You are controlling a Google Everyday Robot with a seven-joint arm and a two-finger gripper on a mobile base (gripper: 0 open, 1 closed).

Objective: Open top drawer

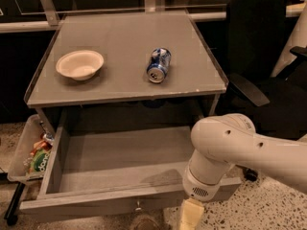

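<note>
The top drawer [96,206] stands pulled well out from under the grey table, and its deep grey box [124,157] is open to view and holds nothing. Its small round metal knob [139,206] shows at the centre of the front panel, at the frame's bottom edge. My gripper [191,216] is at the bottom of the view, just right of the knob and in front of the drawer's front panel. It hangs below my white arm [230,147] and is partly cut off by the frame. The slimmer drawers are out of view.
On the tabletop [124,37] sit a cream bowl [79,64] at the left and a blue can [159,65] lying on its side. A side bin [21,150] with snack packets hangs at the table's left. A black office chair [259,47] stands at the right.
</note>
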